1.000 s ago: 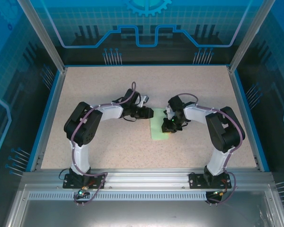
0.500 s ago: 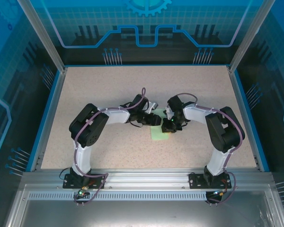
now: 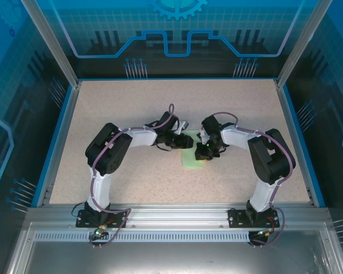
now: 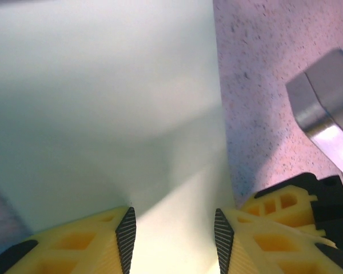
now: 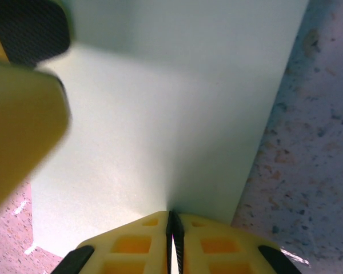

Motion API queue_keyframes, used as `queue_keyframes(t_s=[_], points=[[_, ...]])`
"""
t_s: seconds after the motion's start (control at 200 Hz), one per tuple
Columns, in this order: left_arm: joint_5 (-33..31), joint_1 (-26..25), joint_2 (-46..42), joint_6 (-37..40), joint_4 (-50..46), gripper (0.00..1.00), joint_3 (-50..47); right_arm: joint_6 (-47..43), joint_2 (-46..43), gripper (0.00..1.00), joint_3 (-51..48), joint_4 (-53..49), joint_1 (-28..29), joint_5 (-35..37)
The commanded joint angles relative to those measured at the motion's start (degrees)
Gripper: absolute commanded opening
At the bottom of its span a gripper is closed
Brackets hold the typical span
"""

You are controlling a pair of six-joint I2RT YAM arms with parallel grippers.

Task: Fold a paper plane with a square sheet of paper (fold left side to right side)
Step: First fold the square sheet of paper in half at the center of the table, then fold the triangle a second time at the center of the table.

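My left claw (image 4: 174, 228) is half open at the left edge of the paper (image 3: 192, 158), nothing pinched, probably set to lift that side over. The paper lies flat mid table (image 3: 120, 103). My right claw (image 5: 172, 225) is closed, its tips on the paper's right part, likely pinning it.

One sheet, one table, two arms, two grippers

A single oblong sheet of paper (image 3: 190, 160) lies on the one table (image 3: 131, 108). Two arms meet at the sheet: one left gripper (image 3: 186, 141) at its left edge and one right gripper (image 3: 206, 153) on its right part. Each gripper has two yellow fingers (image 4: 86, 245), four in all.
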Motion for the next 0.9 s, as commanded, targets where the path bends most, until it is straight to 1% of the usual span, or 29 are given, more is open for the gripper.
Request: queue_keyframes(t_s=[0.0,0.09,0.18,0.205,0.265,0.285,0.35,0.41,0.425,0.475,0.55,0.66,0.79,0.895], points=[[-5.39,3.76,2.39,1.13,-5.08,0.45,3.05,-0.18,1.79,0.13,-1.33,-2.6,0.76,3.42],[-5.0,4.61,2.63,1.43,-5.88,0.45,4.68,0.34,0.99,0.13,-1.8,-1.11,0.84,1.9],[-4.27,4.9,0.74,2.18,-5.71,0.45,4.54,1.05,-1.09,0.15,-2.72,2.08,0.8,-0.42],[-4.03,4.84,-0.18,2.5,-5.5,0.45,4.1,1.31,-2.45,0.2,-2.89,3.33,0.76,-1.12],[-3.89,4.83,-2.72,2.77,-5.03,0.45,2.5,1.8,-5.17,0.23,-3.27,5.81,0.59,-2.29],[-3.91,4.91,-3.75,2.84,-4.75,0.45,1.76,2.01,-6.33,0.26,-3.44,6.73,0.56,-2.49],[-3.89,4.79,-7.16,2.65,-3.79,0.45,-1.14,2.15,-9.8,0.33,-3.7,8.06,-0.17,-2.09],[-3.89,4.79,-10.72,2.12,-2.38,0.45,-4.53,1.83,-12.91,0.42,-3.74,7.95,-1.32,-1.1],[-3.9,4.79,-11.77,1.96,-1.76,0.45,-5.49,1.69,-13.63,0.46,-3.71,7.82,-1.93,-0.72],[-4.09,4.6,-15.12,1.47,0.41,0.45,-9.31,0.69,-15.07,0.53,-3.57,7.38,-3.7,-0.35],[-4.19,4.36,-20.2,0.75,4.05,0.46,-14.64,-0.5,-15.32,0.58,-3.17,7.18,-6.27,-1.62],[-4.7,4.01,-25.92,0.15,7.84,0.47,-20.96,-0.63,-12.78,0.6,-2.41,9.18,-9.01,-6.51],[-5.75,3.01,-29.97,0.93,8.37,0.48,-24.9,1.14,-8.91,0.62,-1.51,11.4,-9.33,-11.33],[-7.52,0.89,-32.84,3.55,8.8,0.49,-27.03,2.74,-5.24,0.61,-0.85,12.36,-9.23,-12.28]])
